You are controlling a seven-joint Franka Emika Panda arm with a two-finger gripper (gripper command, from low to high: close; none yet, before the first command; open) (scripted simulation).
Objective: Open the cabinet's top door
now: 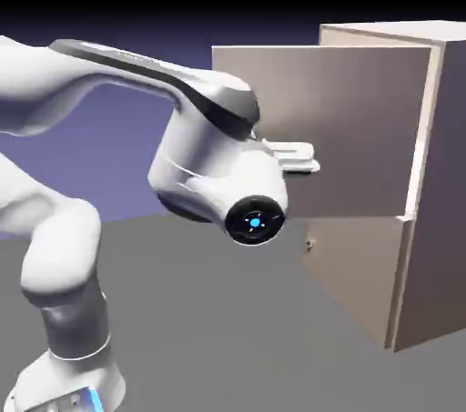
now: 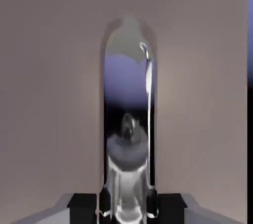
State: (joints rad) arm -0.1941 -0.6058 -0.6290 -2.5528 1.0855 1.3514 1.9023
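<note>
The beige-tan cabinet (image 1: pixel 443 219) stands at the right of the exterior view. Its top door (image 1: pixel 355 119) is swung outward, its free edge toward the left. My gripper (image 1: pixel 300 157) is pressed up against the door's face, and the arm hides part of the handle there. In the hand view the shiny metallic handle (image 2: pixel 128 114) runs upright between the dark fingertips (image 2: pixel 84 203), in front of the door panel (image 2: pixel 49 94). My gripper (image 2: pixel 127 209) is shut on this handle.
The shorter lower door (image 1: pixel 359 274) is shut, with a small handle (image 1: pixel 309 244) at its left edge. My arm's elbow and wrist (image 1: pixel 218 165) bulk in front of the top door's left part. Grey tabletop (image 1: pixel 227 328) lies below.
</note>
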